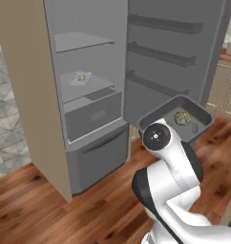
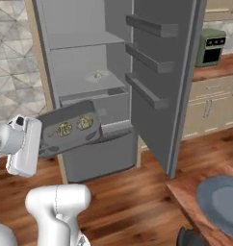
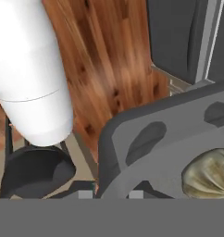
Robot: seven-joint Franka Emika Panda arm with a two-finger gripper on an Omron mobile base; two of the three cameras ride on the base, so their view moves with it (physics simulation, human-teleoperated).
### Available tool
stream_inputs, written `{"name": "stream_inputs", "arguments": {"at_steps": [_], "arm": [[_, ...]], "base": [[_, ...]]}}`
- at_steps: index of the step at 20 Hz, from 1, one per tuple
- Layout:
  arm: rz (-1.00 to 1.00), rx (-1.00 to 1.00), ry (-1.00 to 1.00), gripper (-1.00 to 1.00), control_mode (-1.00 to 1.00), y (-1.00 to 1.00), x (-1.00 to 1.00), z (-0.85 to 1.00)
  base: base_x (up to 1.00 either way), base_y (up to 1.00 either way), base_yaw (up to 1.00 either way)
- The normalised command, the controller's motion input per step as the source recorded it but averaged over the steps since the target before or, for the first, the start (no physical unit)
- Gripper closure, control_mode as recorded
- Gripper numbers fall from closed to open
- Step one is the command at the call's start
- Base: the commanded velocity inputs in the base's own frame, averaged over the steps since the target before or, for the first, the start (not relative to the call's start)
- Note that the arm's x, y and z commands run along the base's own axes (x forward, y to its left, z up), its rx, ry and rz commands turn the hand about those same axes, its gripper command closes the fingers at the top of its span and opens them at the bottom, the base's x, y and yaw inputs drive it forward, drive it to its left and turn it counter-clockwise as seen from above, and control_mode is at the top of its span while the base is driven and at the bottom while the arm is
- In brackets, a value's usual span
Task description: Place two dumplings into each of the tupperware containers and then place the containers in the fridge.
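gripper (image 3: pixel 111 194) clamped on the rim of a tray (image 2: pixel 51 126); tray in the air before the open fridge (image 1: pixel 84 119) | two dumplings (image 2: pixel 74 126) inside; likely light, stiff, could tip | another tray (image 1: pixel 80 77) sits on a shelf

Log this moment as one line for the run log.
tool: shut on container rim | held container: two dumplings, in front of open fridge | other container: on fridge shelf
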Motion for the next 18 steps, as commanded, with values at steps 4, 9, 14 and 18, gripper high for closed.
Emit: {"name": "stream_inputs", "arguments": {"at_steps": [4, 9, 14, 18], "arm": [[0.00, 0.00, 0.00, 1.00, 1.00, 0.00, 0.00, 0.00], [0.00, 0.00, 0.00, 1.00, 1.00, 0.00, 0.00, 0.00], [0.00, 0.00, 0.00, 1.00, 1.00, 0.00, 0.00, 0.00], [0.00, 0.00, 0.00, 1.00, 1.00, 0.00, 0.00, 0.00]], "base": [[0.74, 0.05, 0.29], [0.57, -0.28, 0.19], [0.62, -0.34, 0.16], [0.93, 0.00, 0.19]]}}
